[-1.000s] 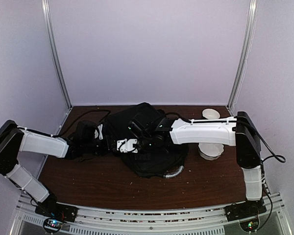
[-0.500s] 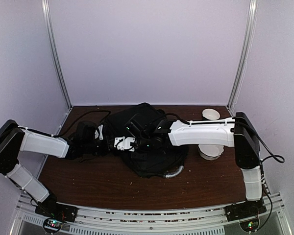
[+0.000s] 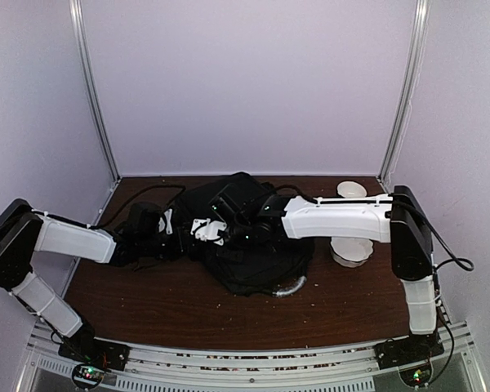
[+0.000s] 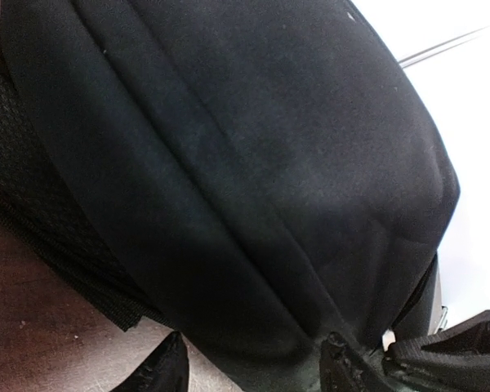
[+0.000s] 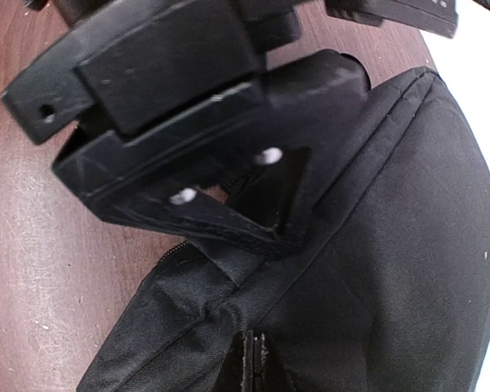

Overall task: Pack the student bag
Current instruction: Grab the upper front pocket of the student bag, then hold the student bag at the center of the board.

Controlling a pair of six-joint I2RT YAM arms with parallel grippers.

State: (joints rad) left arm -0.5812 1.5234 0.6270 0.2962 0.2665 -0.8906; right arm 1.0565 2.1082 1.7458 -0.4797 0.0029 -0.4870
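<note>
The student bag (image 3: 257, 245) is a big black backpack lying in the middle of the brown table, with its grey-silver handle (image 3: 291, 287) at the near edge. My left gripper (image 3: 177, 238) is at the bag's left side, its fingers (image 4: 165, 369) set on either side of a thick fold of the fabric (image 4: 253, 245), not yet closed on it. My right gripper (image 3: 210, 230) reaches across the bag from the right. Its fingertips (image 5: 255, 363) are pressed together on the bag's seam (image 5: 229, 302), near the zipper teeth (image 5: 173, 250) and just beside the left gripper. Whatever they pinch is hidden.
A white bowl (image 3: 352, 190) stands at the back right and a white container (image 3: 350, 251) sits under my right forearm. Black cables (image 3: 139, 196) trail across the back left. Metal posts (image 3: 98, 106) stand at the back corners.
My right gripper has moved a little toward the far side, and the fabric there has shifted. The left gripper has stayed put.
</note>
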